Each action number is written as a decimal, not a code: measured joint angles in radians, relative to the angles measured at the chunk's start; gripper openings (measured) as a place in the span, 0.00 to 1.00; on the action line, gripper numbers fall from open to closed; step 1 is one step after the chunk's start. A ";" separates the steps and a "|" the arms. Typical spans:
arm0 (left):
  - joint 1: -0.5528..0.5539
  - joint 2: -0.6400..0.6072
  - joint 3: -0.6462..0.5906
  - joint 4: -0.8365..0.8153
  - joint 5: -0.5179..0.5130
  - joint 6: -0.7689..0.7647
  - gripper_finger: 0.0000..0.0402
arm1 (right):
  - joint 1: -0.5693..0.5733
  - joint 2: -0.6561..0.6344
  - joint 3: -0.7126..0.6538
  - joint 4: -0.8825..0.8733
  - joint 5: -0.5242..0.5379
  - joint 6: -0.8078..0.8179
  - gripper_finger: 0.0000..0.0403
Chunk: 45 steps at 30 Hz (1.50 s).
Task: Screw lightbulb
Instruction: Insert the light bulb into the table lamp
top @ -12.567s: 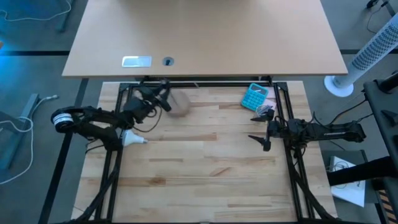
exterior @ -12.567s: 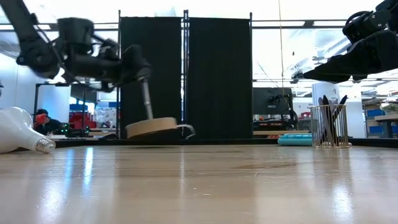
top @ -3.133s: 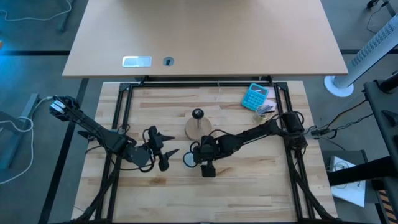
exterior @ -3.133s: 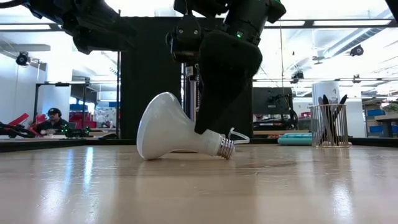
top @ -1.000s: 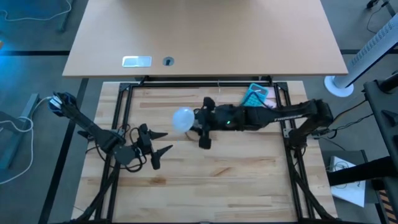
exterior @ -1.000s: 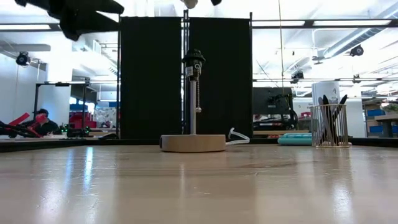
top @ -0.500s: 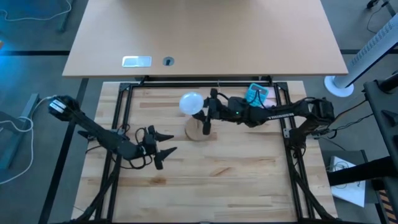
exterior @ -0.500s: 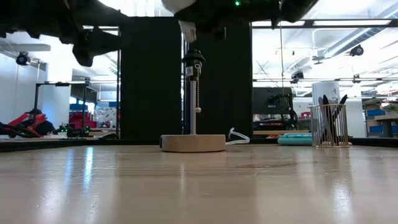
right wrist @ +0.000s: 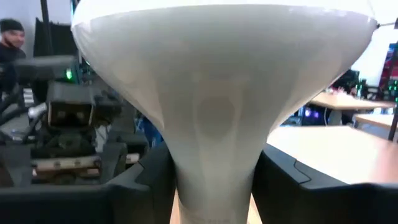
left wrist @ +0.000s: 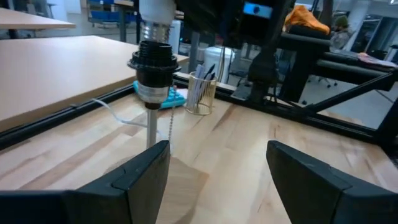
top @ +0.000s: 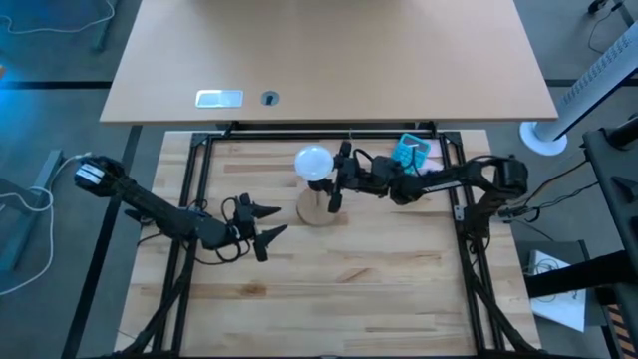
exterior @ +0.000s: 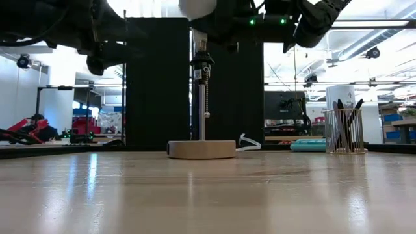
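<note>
Starting at the left edge of the worktop point(top: 299, 299), the left gripper point(top: 261, 221) hangs over the wood, well short of the middle, its two fingers spread wide with nothing between them; its wrist camera looks between those open fingers at the lamp socket point(left wrist: 152, 62), so this arm appears to be waiting and watching. Moving right to the centre of the worktop's far half, the lamp base point(top: 317, 206), a round wooden disc with a thin post and a black socket on top, stands upright by itself, untouched by either arm. Directly over it is the lightbulb point(top: 313, 163), globe up and neck down; the left wrist view shows its metal thread right at the mouth of the socket, though whether the thread has begun to bite I cannot tell. Further right, the right gripper point(top: 339, 179) reaches in from the right edge, its fingers closed on the bulb's narrow neck point(right wrist: 214, 168). By my reading, the pick-up and carry are done and the bulb is lined up; what remains is seating the thread, turning it home and letting go.
</note>
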 joint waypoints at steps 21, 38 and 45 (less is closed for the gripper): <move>0.376 0.194 0.000 0.225 0.342 0.227 0.64 | -0.002 0.005 -0.042 0.018 0.013 0.045 0.39; 0.689 0.442 0.151 0.349 0.942 0.288 0.60 | -0.001 0.001 -0.021 -0.047 0.069 0.043 0.39; 0.689 0.517 0.195 0.386 0.942 0.289 0.59 | -0.001 -0.016 -0.035 -0.055 0.069 0.027 0.40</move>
